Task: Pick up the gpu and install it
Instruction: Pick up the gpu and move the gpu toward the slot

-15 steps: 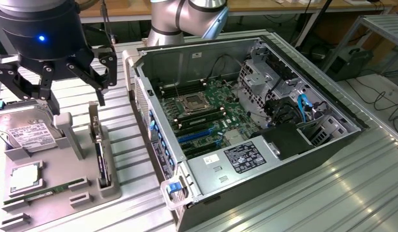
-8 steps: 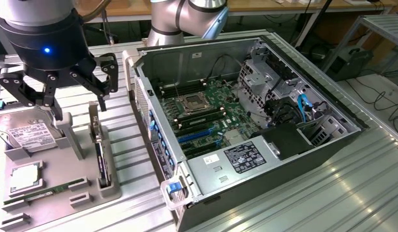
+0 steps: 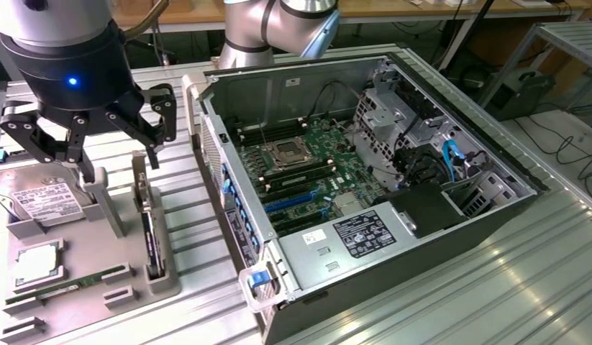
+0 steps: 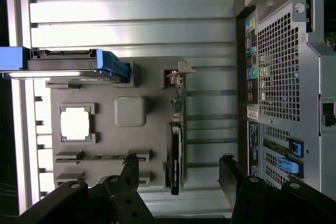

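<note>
Black fingers [image 4: 131, 169] of the hand [image 4: 178, 163] sit closest to the wrist camera, spread wide with nothing gripped between them. Seen from outside, the hand [image 3: 108, 154] hangs over the far part of the grey tray [image 3: 94, 251], clear of everything in it.

On that grey tray [image 4: 107, 140] the gpu [image 3: 149, 241] stands on its long edge in a slot along the tray's side nearest the computer case [image 3: 372, 287]. Its silver bracket is at the tray's far end, and its dark body runs toward the tray's near end. From the wrist, the gpu [image 4: 174, 156] shows as a thin dark strip in line with the gap between the spread fingers. It is below them, and neither finger touches it.

Other parts share the tray:
- A plain grey post [image 3: 99, 201] rises near the tray's middle, just beside the gpu's slot.
- A silver hard drive [image 3: 37, 198] with a white label lies at the tray's far corner, away from the case.
- A square processor [image 3: 37, 259] sits in its pocket nearer the tray's front.
- A narrow green memory stick [image 3: 70, 284] lies in a groove next to the processor.

Beside the tray, on the exterior view's right, the computer case lies open with its green motherboard [image 3: 315, 172] exposed. Both the tray and the case rest on the ribbed metal desk [image 3: 468, 287].
</note>
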Motion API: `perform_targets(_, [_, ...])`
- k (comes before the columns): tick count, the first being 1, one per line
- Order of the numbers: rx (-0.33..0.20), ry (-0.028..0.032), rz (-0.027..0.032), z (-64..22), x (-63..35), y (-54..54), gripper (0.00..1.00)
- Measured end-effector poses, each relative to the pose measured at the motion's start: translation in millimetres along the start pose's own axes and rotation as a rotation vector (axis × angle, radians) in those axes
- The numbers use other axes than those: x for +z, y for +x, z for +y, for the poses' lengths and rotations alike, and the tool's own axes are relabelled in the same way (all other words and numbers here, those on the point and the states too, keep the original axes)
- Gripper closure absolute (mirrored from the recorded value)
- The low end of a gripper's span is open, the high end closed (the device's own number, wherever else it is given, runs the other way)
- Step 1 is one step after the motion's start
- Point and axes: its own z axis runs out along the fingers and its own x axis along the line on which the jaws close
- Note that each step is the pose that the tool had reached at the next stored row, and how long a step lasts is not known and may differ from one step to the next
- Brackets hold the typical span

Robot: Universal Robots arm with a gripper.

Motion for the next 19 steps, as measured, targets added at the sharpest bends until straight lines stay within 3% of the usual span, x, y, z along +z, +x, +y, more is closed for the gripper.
perform_targets(19, [-0.001,0.0,0.0003,-1.8,20.4,0.3,0.28])
